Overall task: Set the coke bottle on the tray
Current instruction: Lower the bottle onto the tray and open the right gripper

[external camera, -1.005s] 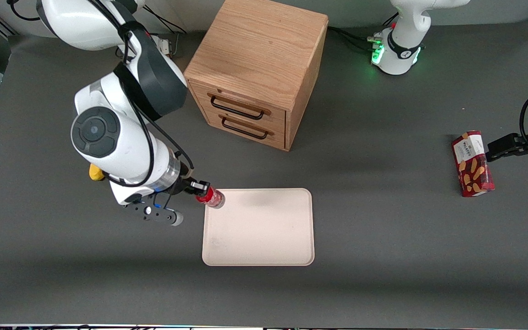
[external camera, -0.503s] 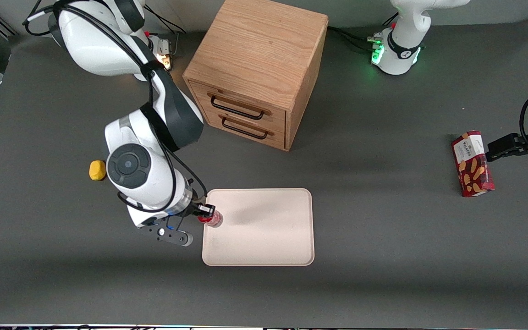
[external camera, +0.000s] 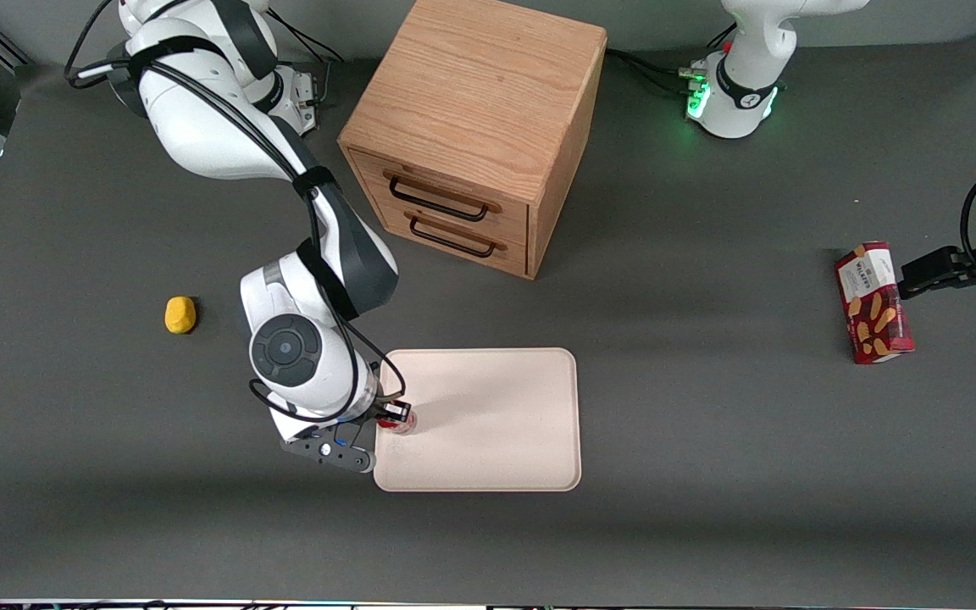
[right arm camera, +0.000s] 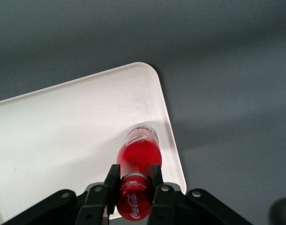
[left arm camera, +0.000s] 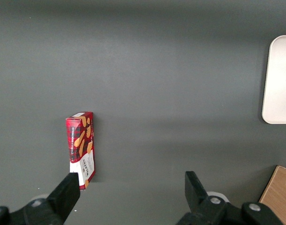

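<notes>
Claw [right arm camera: 133,185] of the right arm is clenched on the neck of the coke bottle [right arm camera: 138,157], just under its red cap. It hangs over the tray [external camera: 488,424], near the tray's edge toward the working arm's end of the table [external camera: 708,474], the bottle's base pointing down at the tray.

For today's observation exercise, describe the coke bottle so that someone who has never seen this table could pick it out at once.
Start at the wooden drawer cabinet, then look nearer the front camera to the pale tray. At the tray's edge toward the working arm, the gripper is shut on the coke bottle. It is small and red with a white script logo, unlike the red snack box at the parked arm's end.
</notes>
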